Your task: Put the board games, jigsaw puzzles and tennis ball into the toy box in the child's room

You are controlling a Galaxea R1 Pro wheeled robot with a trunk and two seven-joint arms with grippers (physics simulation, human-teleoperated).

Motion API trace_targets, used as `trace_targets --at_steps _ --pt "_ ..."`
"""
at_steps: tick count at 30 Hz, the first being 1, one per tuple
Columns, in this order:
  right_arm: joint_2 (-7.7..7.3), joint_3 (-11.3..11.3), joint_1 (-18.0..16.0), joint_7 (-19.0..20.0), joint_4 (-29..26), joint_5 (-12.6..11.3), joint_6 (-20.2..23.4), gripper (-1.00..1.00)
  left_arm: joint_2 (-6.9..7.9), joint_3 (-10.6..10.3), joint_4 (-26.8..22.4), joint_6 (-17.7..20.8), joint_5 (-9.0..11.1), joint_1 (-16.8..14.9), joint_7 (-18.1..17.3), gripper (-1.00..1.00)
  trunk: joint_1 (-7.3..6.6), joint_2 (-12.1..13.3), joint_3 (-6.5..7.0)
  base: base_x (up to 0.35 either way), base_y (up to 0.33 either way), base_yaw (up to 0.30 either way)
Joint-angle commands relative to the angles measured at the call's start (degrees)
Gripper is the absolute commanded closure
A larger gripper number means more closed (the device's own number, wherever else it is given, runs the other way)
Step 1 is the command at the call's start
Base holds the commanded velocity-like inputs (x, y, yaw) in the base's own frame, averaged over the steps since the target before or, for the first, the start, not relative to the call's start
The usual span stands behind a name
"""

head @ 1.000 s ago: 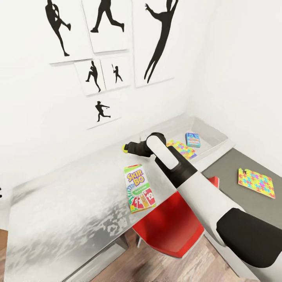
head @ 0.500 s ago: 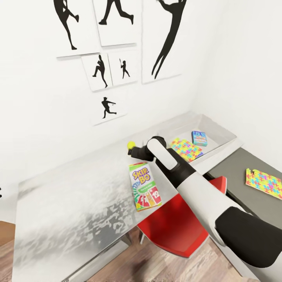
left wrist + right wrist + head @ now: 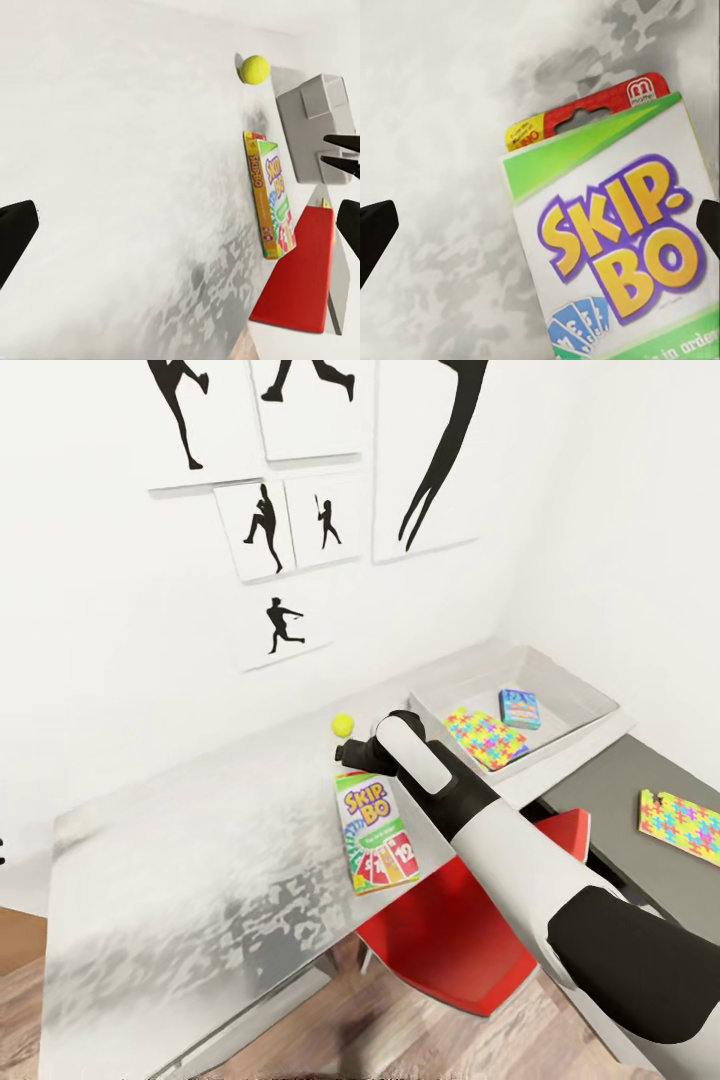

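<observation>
- Head view, nearest: the white and black right arm is seen reaching forward over a red chair (image 3: pixel 450 940); its right gripper (image 3: pixel 352 748) sits just above the top end of the Skip-Bo box, and from here it cannot be told whether it is open or closed.
- In the right wrist view, the two dark fingertips (image 3: pixel 375 232) are seen at opposite edges, wide apart and holding nothing, with the Skip-Bo box (image 3: pixel 615 247) lying between and below them.
- One Skip-Bo box (image 3: pixel 378 832) is counted, flat on the pale table (image 3: pixel 180 880) near its front edge. It is judged light, stiff cardboard with a smooth, possibly slippery print; a hold across its narrow width, on the long side edges, is judged best.
- One tennis ball (image 3: pixel 343 724) is counted just beyond the gripper, close to the wall. It is judged light and likely to roll if nudged; a hold across its middle is suggested.
- One toy box (image 3: pixel 590 695) is counted further right on the table. Inside it lie one jigsaw puzzle (image 3: pixel 485 737) and one small blue game box (image 3: pixel 520 707).
- One second jigsaw puzzle (image 3: pixel 682 826) lies outside, on the lower dark section. It is judged thin and possibly hard to lift from flat.
- In the left wrist view, the left gripper's dark fingertips (image 3: pixel 15 232) are seen wide apart, empty.
</observation>
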Motion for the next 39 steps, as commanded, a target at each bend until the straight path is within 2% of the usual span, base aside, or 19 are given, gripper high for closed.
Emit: trace_targets --at_steps 1,9,22,34,36,39 --pt "0.0 0.1 -0.1 -0.9 0.0 -0.4 0.1 -1.0 0.0 0.0 0.0 0.6 -0.1 -0.1 -0.3 -1.0 0.03 -0.1 -0.19 0.0 0.0 0.067" --pt "0.0 -0.2 -0.1 -3.9 0.0 -0.3 0.2 -1.0 -0.04 0.0 0.0 0.6 -0.1 -0.1 -0.3 -1.0 0.03 -0.1 -0.93 0.0 0.0 0.066" --pt "0.0 -0.3 -0.1 -4.5 0.0 -0.2 0.2 -1.0 -0.1 -0.1 0.0 0.6 -0.1 -0.1 -0.3 -1.0 0.03 -0.1 -2.07 0.0 0.0 0.017" --pt "0.0 -0.5 -0.1 -4.7 -0.1 -0.4 0.1 -1.0 -0.46 -0.1 0.0 0.6 -0.2 -0.1 -0.3 -1.0 0.03 -0.1 -2.22 0.0 -0.01 0.0" --pt "0.0 -1.5 -0.1 -4.6 -0.1 -0.5 0.1 -1.0 -0.47 -0.1 0.0 0.7 -0.2 -0.1 -0.3 -1.0 0.03 -0.1 -2.22 0.0 -0.117 0.0" --pt "0.0 -4.6 -0.1 -4.3 -0.4 -0.7 0.4 -1.0 -0.4 -0.1 -0.1 0.7 -0.1 -0.1 -0.3 -1.0 0.03 -0.1 -2.22 0.0 -0.081 0.0"
